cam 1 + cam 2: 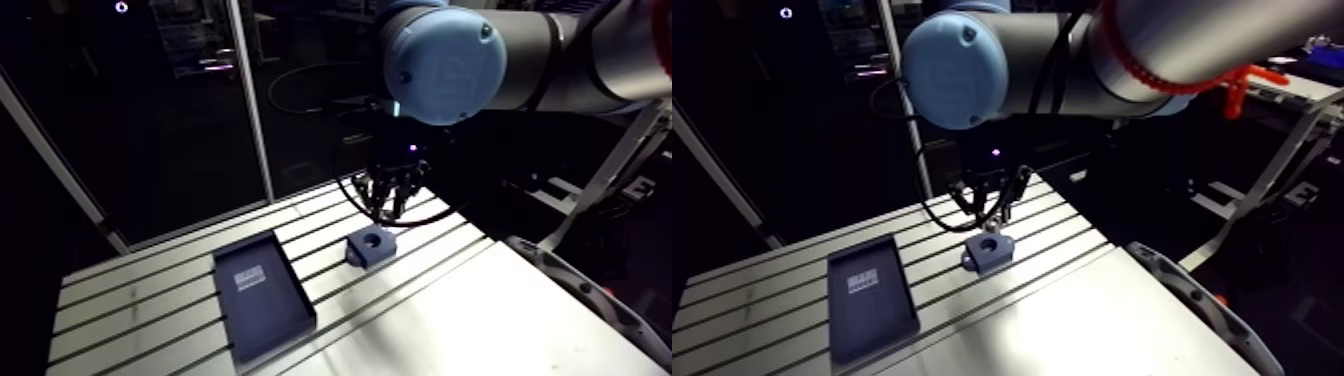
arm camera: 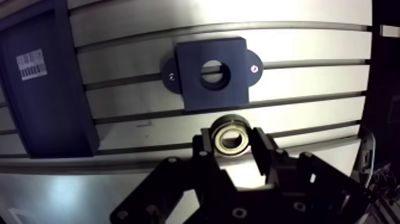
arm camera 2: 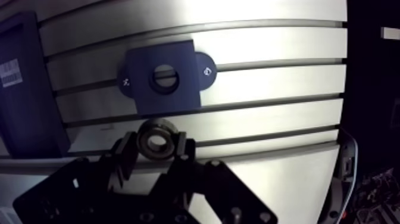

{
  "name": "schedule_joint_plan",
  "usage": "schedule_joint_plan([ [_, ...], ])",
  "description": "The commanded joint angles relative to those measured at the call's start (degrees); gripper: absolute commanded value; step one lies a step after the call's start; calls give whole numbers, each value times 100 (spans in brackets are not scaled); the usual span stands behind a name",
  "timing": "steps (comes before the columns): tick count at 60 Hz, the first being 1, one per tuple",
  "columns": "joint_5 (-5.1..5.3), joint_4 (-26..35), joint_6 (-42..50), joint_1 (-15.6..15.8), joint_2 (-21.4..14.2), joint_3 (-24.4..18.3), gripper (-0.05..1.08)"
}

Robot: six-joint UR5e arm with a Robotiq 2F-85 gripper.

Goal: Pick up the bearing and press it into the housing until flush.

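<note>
table (image 1: 130,300): slotted aluminium (glare near middle) | beyond: dark, seemingly unlit

Both views look down on housing (image 2: 191,74); wrist view seemingly nearer.

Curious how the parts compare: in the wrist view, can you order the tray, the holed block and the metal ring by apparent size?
Largest: tray, though partly out of view.
Middle: holed block.
Smallest: metal ring, even though it is nearest the camera.

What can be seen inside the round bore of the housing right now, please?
The bore of the housing holds nothing; the table seems to show through it. The bearing is outside it, clamped in the gripper. Any inner shoulder is too dim to tell.
</note>
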Motion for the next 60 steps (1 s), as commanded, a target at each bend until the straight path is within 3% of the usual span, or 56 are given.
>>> schedule_joint_plan([
  [1,-8,-134,76,123,201,-60,70],
  [25,-61,-263,109,159,625,-303,71],
  [53,-70,-105,190,355,760,-474,71],
  [60,-178,-105,190,354,761,-450,71],
])
